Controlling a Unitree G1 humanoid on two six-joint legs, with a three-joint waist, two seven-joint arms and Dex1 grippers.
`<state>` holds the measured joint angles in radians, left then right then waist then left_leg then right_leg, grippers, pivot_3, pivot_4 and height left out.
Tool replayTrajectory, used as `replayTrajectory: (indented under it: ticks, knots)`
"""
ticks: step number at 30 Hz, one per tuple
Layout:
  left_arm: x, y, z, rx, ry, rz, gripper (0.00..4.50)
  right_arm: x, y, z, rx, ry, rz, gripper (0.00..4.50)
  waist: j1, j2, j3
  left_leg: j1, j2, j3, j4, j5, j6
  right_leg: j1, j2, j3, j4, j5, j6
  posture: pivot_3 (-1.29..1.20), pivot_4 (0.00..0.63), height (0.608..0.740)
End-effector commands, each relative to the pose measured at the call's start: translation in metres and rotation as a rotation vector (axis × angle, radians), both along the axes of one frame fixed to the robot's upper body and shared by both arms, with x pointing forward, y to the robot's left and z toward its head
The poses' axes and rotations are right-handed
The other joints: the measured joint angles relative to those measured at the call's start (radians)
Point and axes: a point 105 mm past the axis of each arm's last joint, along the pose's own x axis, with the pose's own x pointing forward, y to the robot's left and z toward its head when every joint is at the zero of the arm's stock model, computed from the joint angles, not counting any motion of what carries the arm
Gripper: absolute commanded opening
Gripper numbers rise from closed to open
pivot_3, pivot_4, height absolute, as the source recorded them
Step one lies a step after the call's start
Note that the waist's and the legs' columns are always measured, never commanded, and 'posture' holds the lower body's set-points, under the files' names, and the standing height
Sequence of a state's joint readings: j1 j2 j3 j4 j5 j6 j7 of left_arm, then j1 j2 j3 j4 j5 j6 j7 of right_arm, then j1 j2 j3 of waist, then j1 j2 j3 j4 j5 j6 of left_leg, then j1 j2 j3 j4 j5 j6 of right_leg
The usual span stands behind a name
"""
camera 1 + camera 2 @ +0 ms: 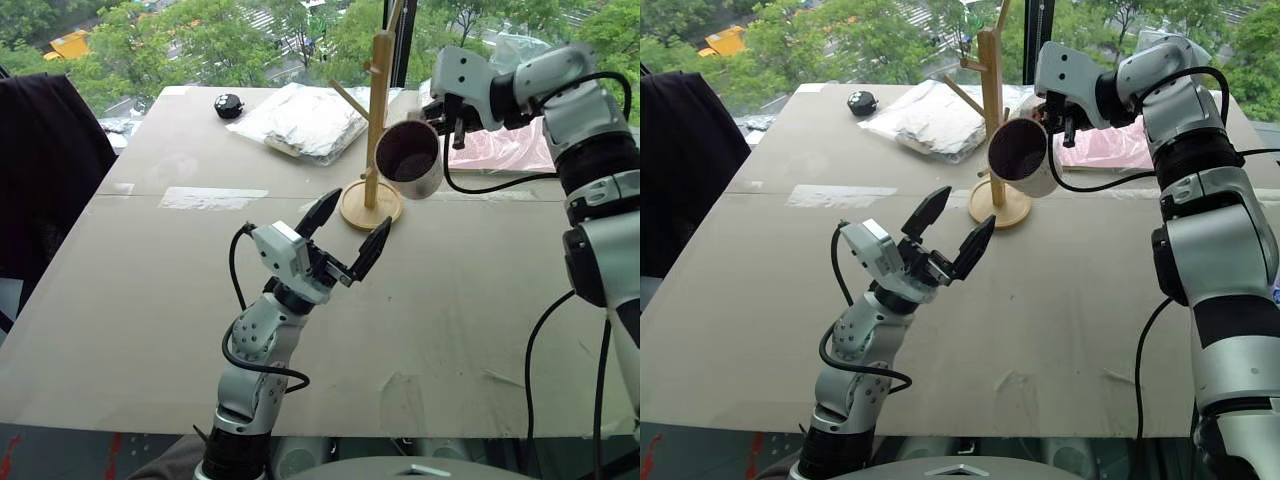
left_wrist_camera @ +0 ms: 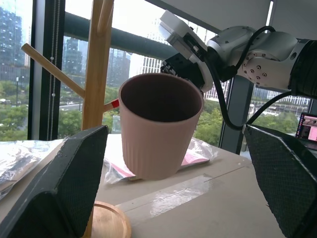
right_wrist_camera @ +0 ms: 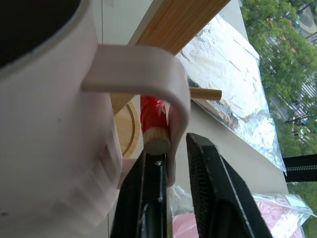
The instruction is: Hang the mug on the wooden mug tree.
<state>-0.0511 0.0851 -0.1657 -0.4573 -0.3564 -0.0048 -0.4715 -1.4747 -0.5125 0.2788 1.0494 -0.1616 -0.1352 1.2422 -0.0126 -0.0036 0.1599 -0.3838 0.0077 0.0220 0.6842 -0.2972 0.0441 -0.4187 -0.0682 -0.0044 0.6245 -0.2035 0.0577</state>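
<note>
The pale pink mug (image 1: 410, 160), dark inside, hangs tilted beside the pole of the wooden mug tree (image 1: 380, 90), above its round base (image 1: 370, 208). In the right wrist view the mug's handle (image 3: 148, 54) loops over the red-tipped peg (image 3: 153, 119). My right gripper (image 3: 174, 146) reaches in from the right. Its fingers stand slightly apart on either side of the handle's lower end, with a thin gap showing. My left gripper (image 1: 357, 214) hovers open and empty just in front of the tree's base, its fingers (image 2: 64, 183) framing the mug without touching it.
A silver foil packet (image 1: 305, 120) lies behind the tree to the left and a pink packet (image 1: 510, 150) behind it to the right. A small black object (image 1: 228, 105) sits at the far edge of the table (image 1: 150, 300). Dark cloth (image 1: 40, 170) hangs at the left side.
</note>
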Motion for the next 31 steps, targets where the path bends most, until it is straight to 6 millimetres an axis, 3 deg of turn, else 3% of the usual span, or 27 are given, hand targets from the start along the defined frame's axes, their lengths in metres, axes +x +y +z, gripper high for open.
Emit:
replayTrajectory:
  ticks: [1, 5, 6, 10, 14, 16, 19, 23, 26, 31]
  knots:
    - [-0.004, 0.000, 0.005, -0.011, -0.025, 0.000, 4.50, 0.000, -0.003, 0.023, 0.013, -0.076, -0.016, 2.33, 0.001, 0.000, 0.000, 0.000, 0.000, 0.000, 0.000, 0.000, 0.000, 0.000, 0.000, 0.000, 0.000, 0.000, 0.000, 0.00, 0.150, 0.740]
    - [-0.005, 0.001, -0.004, 0.016, 0.012, 0.010, 4.50, 0.002, -0.023, 0.022, 0.030, -0.079, -0.072, 4.35, 0.001, 0.000, 0.000, -0.001, 0.000, 0.000, 0.000, 0.000, 0.000, -0.001, -0.001, 0.000, 0.000, 0.000, -0.001, 0.00, 0.150, 0.740]
    - [-0.004, 0.002, -0.008, 0.030, 0.026, 0.015, 4.50, 0.003, -0.033, 0.022, 0.059, -0.078, -0.107, 4.44, 0.001, 0.000, 0.000, -0.001, 0.000, 0.000, 0.000, 0.000, 0.000, -0.001, -0.002, 0.000, 0.000, 0.000, -0.001, 0.00, 0.150, 0.740]
    - [-0.001, 0.016, -0.024, 0.096, 0.098, 0.061, 4.50, -0.002, -0.079, 0.002, 0.284, 0.008, -0.207, 4.44, 0.012, 0.000, 0.000, -0.003, 0.000, -0.002, 0.000, 0.000, 0.000, -0.001, -0.002, -0.002, -0.001, -0.002, -0.003, 0.00, 0.150, 0.740]
    - [-0.002, 0.032, -0.049, 0.179, 0.217, 0.106, 4.50, -0.027, -0.108, -0.045, 0.510, 0.113, -0.270, 4.44, 0.018, 0.000, 0.000, -0.003, 0.000, -0.001, -0.001, -0.001, 0.003, -0.002, -0.004, -0.001, -0.002, -0.001, -0.002, 0.00, 0.150, 0.740]
    - [-0.002, 0.043, -0.067, 0.222, 0.311, 0.136, 4.50, -0.054, -0.112, -0.083, 0.638, 0.176, -0.315, 4.44, 0.019, 0.001, 0.000, -0.004, 0.000, -0.002, -0.001, -0.002, 0.004, -0.003, -0.005, 0.000, -0.001, 0.000, 0.001, 0.00, 0.150, 0.740]
    - [-0.004, 0.052, -0.077, 0.242, 0.382, 0.149, 4.50, -0.096, -0.112, -0.129, 0.722, 0.224, -0.390, 4.44, 0.026, 0.003, -0.001, -0.007, 0.002, -0.005, -0.001, -0.002, 0.004, -0.005, -0.003, -0.002, 0.001, 0.000, 0.000, 0.00, 0.150, 0.740]
    - [-0.015, 0.052, -0.087, 0.290, 0.442, 0.109, 4.50, -0.135, -0.112, -0.163, 0.841, 0.244, -0.505, 4.44, 0.018, 0.005, 0.000, -0.008, 0.000, -0.002, 0.001, -0.002, 0.005, -0.008, 0.000, -0.001, 0.002, 0.000, 0.001, 0.00, 0.150, 0.740]
    - [-0.027, 0.047, -0.095, 0.328, 0.486, 0.074, 4.50, -0.156, -0.118, -0.188, 0.832, 0.237, -0.566, 4.44, 0.011, -0.001, -0.001, 0.004, 0.000, 0.000, 0.002, -0.003, 0.005, 0.005, 0.002, 0.001, 0.001, -0.003, -0.003, 0.00, 0.150, 0.740]
    - [-0.033, 0.052, -0.099, 0.382, 0.502, 0.080, 4.50, -0.182, -0.112, -0.206, 0.790, 0.280, -0.548, 4.44, 0.010, -0.001, 0.000, 0.006, 0.001, 0.000, 0.002, -0.002, 0.005, 0.005, 0.002, 0.001, 0.002, -0.005, 0.001, 0.00, 0.150, 0.740]
